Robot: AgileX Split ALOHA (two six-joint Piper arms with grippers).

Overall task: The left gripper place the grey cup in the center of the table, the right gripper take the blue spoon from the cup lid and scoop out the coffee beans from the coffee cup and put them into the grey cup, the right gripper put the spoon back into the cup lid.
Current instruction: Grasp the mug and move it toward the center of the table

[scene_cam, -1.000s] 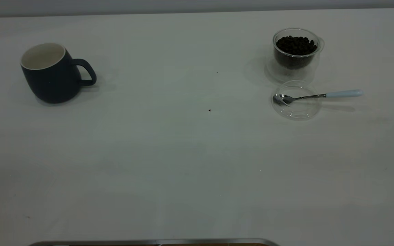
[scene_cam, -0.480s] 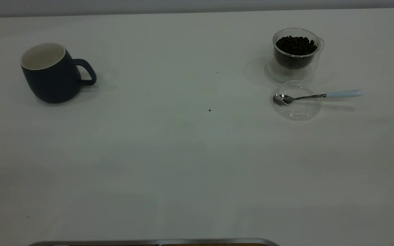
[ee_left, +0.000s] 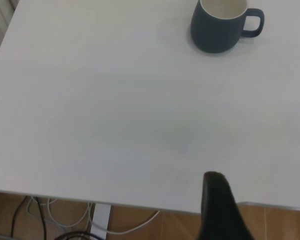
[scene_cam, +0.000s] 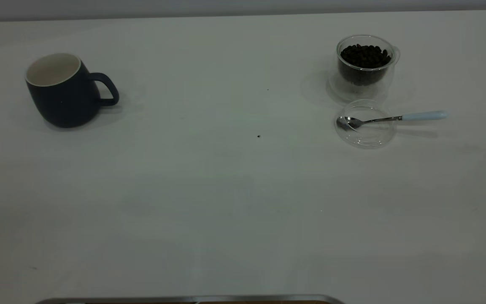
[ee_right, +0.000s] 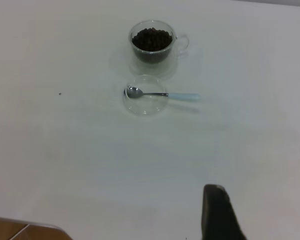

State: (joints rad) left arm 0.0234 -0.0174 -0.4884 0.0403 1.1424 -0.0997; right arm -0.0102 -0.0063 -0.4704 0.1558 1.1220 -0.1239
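Grey cup (scene_cam: 63, 90): dark-bodied mug with pale interior, upright at the far left of the white table (scene_cam: 226, 190), handle turned toward the table's middle; nothing touched it, and it stood well apart from the table's centre. Coffee cup (scene_cam: 365, 63): clear glass, upright at the far right, filled with dark coffee beans (scene_cam: 365, 55). Cup lid (scene_cam: 366, 125): clear, round, lying flat just in front of the coffee cup, close beside it. Blue spoon (scene_cam: 390, 119): metal bowl resting inside the lid, pale blue handle projecting over the lid's rim toward the table's right edge. One small dark speck (scene_cam: 258, 136) lay near the table's centre. Left gripper (ee_left: 225, 220): only one dark finger showed clearly in its wrist view, above the near table edge, well away from the grey cup; its pincer was spread open. Right gripper (ee_right: 225, 220): likewise one dark finger visible, well back from lid and spoon; pincer open, though how far cannot be told.
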